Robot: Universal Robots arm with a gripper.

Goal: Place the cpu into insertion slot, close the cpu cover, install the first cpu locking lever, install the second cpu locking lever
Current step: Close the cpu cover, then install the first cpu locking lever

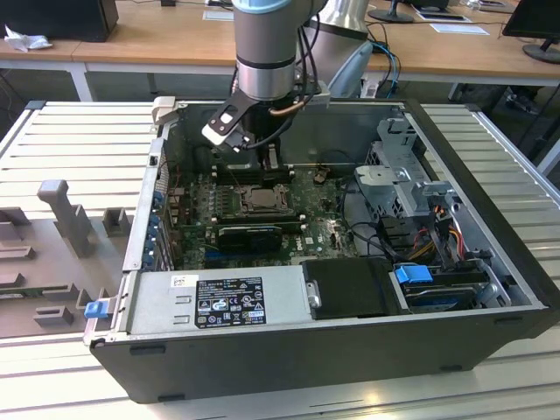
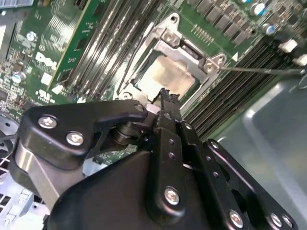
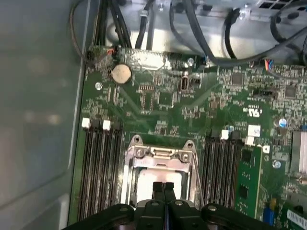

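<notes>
Silver-grey cpu (image 3: 144, 184) lies framed by the cpu cover (image 3: 160, 154). Our gripper (image 3: 163, 187), pinched together and empty, could scratch it if we press down crooked.

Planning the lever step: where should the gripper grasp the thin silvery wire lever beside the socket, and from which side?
Take the thin silvery wire lever near its free end, far from the silver-rimmed square socket, coming from above with fingers across it: it is a slim rod, seemingly raised over the black memory slots. The black gripper, now shut, must open first.
</notes>
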